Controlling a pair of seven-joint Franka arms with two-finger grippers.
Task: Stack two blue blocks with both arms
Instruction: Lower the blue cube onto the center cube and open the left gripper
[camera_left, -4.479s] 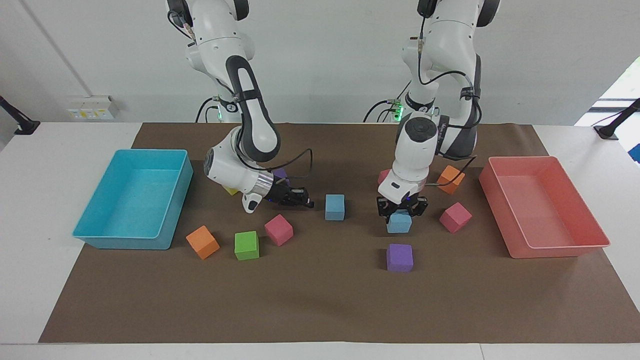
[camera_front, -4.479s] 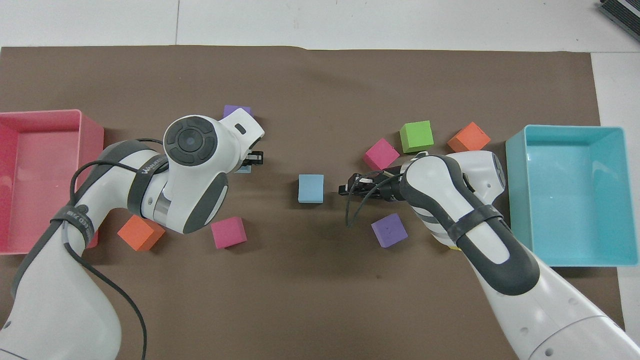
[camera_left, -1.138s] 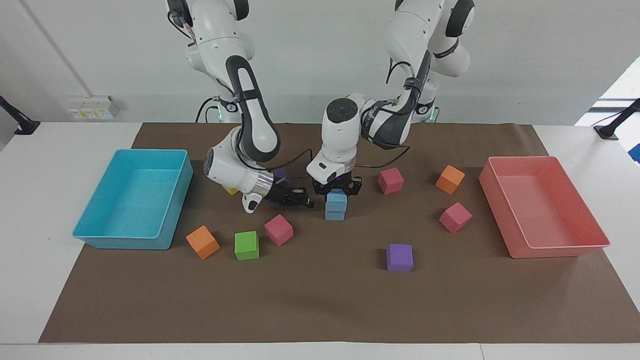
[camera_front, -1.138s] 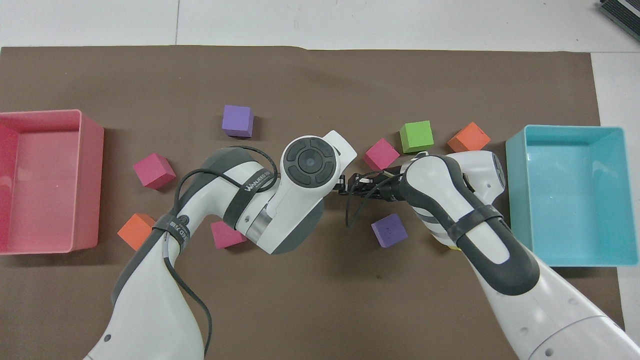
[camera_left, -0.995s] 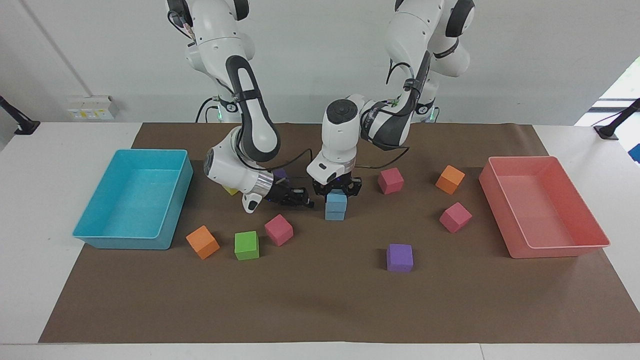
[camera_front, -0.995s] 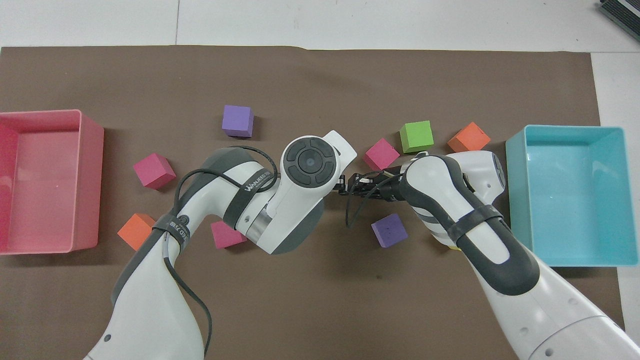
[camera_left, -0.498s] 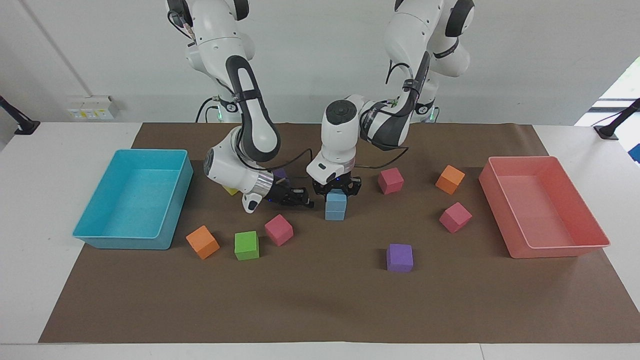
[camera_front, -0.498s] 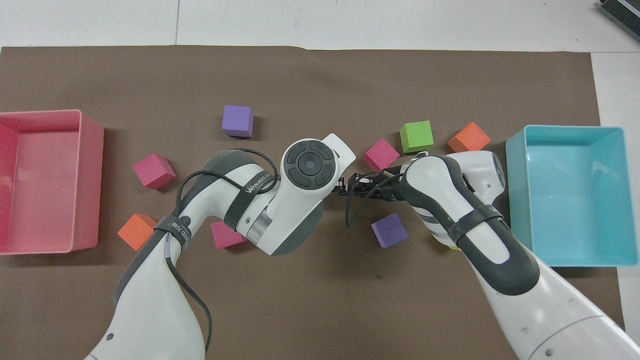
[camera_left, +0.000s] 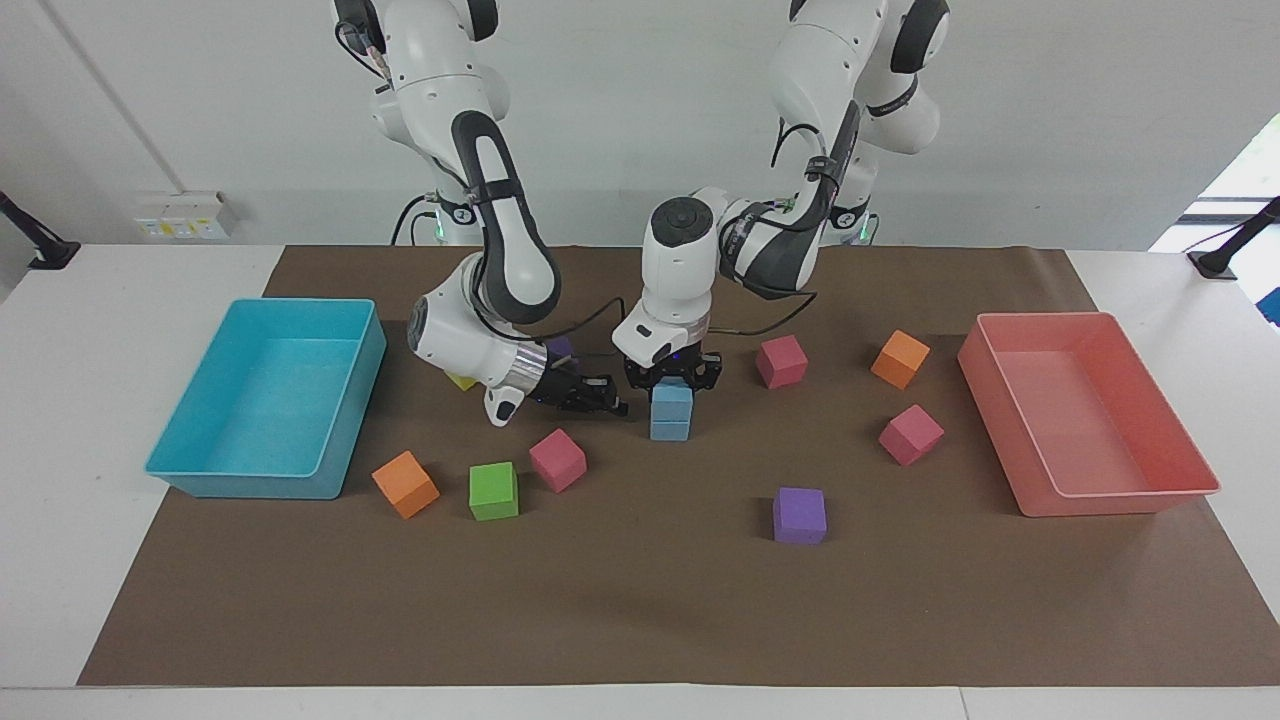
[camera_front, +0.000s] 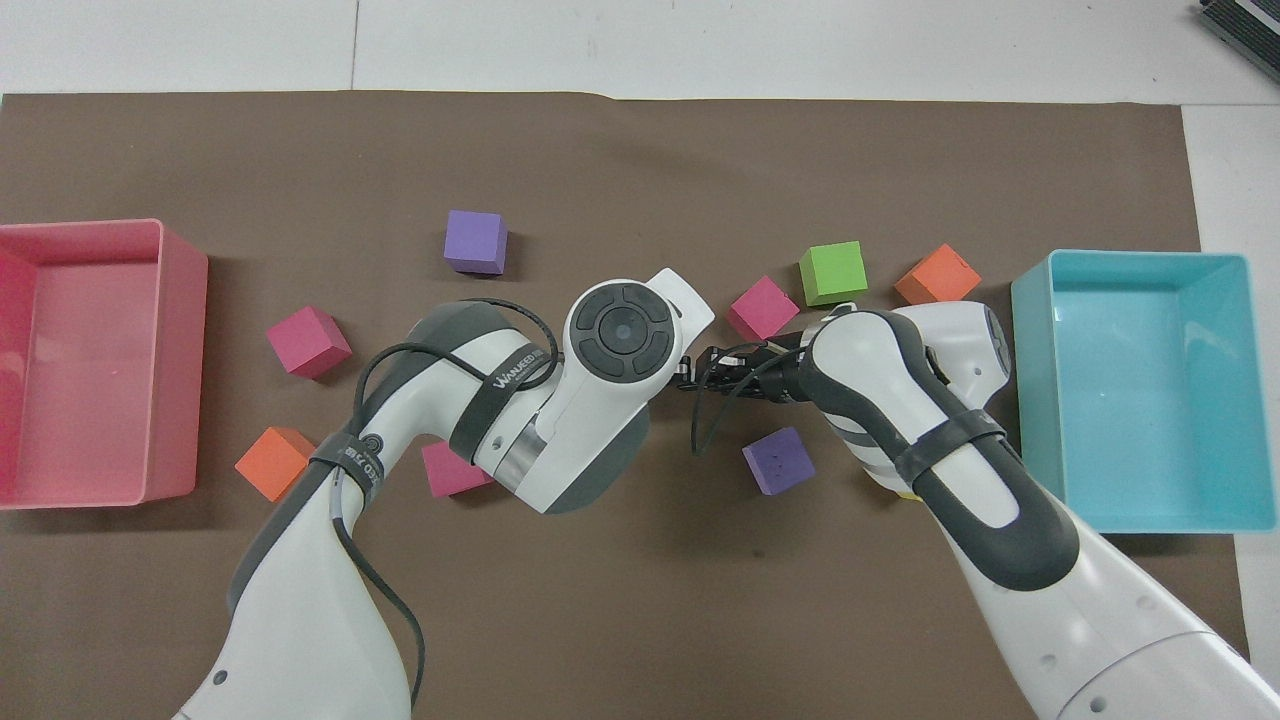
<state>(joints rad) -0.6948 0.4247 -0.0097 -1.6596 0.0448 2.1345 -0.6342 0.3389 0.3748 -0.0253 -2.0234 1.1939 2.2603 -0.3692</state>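
Two blue blocks stand stacked at the middle of the brown mat. The upper blue block (camera_left: 672, 397) rests on the lower blue block (camera_left: 669, 430). My left gripper (camera_left: 672, 381) comes straight down and is shut on the upper block. My right gripper (camera_left: 613, 404) lies low over the mat beside the stack, toward the right arm's end, shut with nothing in it and a small gap to the blocks. In the overhead view the left arm's wrist (camera_front: 620, 335) hides the stack, and the right gripper (camera_front: 688, 378) points at it.
A teal tray (camera_left: 250, 484) sits at the right arm's end and a pink tray (camera_left: 1110, 502) at the left arm's end. Loose cubes lie around: orange (camera_left: 405, 484), green (camera_left: 493, 491), pink (camera_left: 557, 459), purple (camera_left: 799, 515), pink (camera_left: 910, 434), orange (camera_left: 900, 358), pink (camera_left: 781, 361).
Since the oldest frames my left gripper carried its blue block across and set it on the other blue block. Over the last second nothing visibly moved.
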